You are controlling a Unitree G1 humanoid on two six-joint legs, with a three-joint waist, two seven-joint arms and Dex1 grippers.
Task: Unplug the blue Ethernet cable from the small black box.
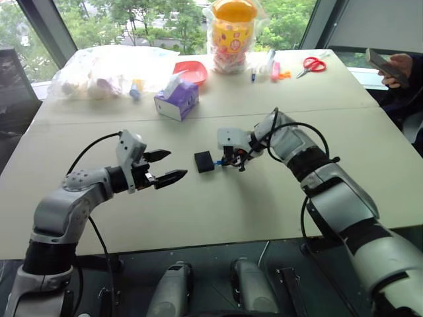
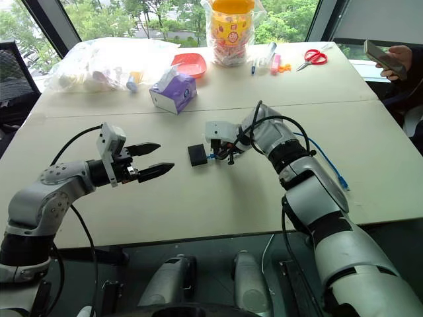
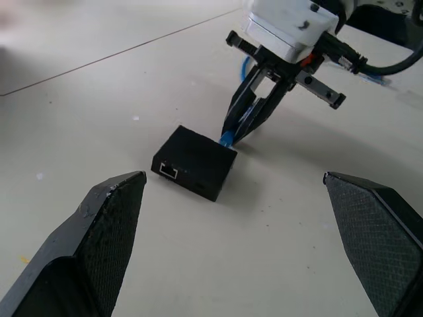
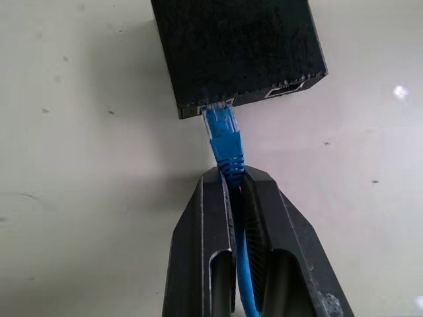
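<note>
- Nearest the camera, the left gripper (image 1: 166, 166) hovers over the near-left part of the table (image 1: 218, 218) with its two black fingers spread wide and nothing between them, pointing right toward the box.
- Just beyond it, mid-table, lies the small black box (image 1: 204, 161), flat on the surface, with the blue cable (image 4: 225, 142) still plugged into its right side.
- That cable runs straight right out of the port, so its long axis lies left to right, in line with the right gripper.
- Clamped on the cord just behind the plug, the right gripper (image 4: 232, 181) sits touching-close to the box's right.
- Its arm reaches in from the right, angled down and leftward; lifting the box by its cable to the left gripper looks like the next step.
- At the far side sit a purple tissue box (image 1: 177, 99) and red scissors (image 1: 313, 65).
</note>
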